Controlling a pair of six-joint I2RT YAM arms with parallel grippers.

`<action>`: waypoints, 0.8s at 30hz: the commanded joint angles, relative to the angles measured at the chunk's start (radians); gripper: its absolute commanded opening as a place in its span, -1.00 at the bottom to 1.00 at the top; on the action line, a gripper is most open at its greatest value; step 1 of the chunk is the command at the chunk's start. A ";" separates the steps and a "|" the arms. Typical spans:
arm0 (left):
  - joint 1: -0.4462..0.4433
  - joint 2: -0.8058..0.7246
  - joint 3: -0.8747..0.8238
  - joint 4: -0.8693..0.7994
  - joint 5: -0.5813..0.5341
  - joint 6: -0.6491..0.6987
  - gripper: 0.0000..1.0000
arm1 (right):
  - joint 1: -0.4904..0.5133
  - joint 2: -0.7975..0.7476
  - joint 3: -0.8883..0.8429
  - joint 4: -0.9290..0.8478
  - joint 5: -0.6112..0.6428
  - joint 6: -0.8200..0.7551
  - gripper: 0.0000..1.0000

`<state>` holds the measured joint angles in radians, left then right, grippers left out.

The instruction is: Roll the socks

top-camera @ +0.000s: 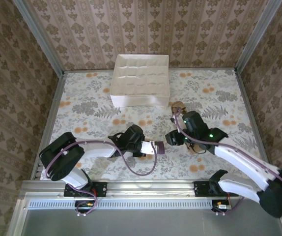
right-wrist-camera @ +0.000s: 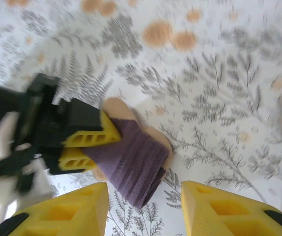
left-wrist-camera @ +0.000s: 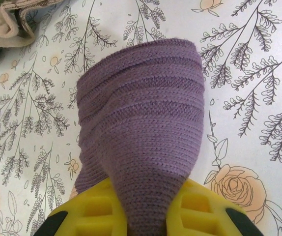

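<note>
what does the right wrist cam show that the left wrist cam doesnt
Right wrist: the left gripper seen from outside, clamped on the purple sock, a brownish end beneath it, and the right gripper open. Left wrist: the sock's knit ribs close up, and bunched tan fabric sharp in the corner. Both: the purple sock, the left gripper's yellow fingers and the floral tablecloth.

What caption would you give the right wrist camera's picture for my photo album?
The left end effector clamps a folded purple sock while the right end effector stands open before it.
</note>
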<state>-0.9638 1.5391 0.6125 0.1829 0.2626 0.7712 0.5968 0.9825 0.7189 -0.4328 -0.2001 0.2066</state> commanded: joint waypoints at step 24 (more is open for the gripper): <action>0.120 0.228 0.261 -0.487 0.360 -0.059 -1.00 | 0.410 -0.287 -0.103 -0.109 0.669 -0.504 0.02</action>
<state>-0.8444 1.7195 0.8719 -0.1387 0.5930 0.7326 0.9947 0.7376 0.6319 -0.5419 0.3489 -0.2874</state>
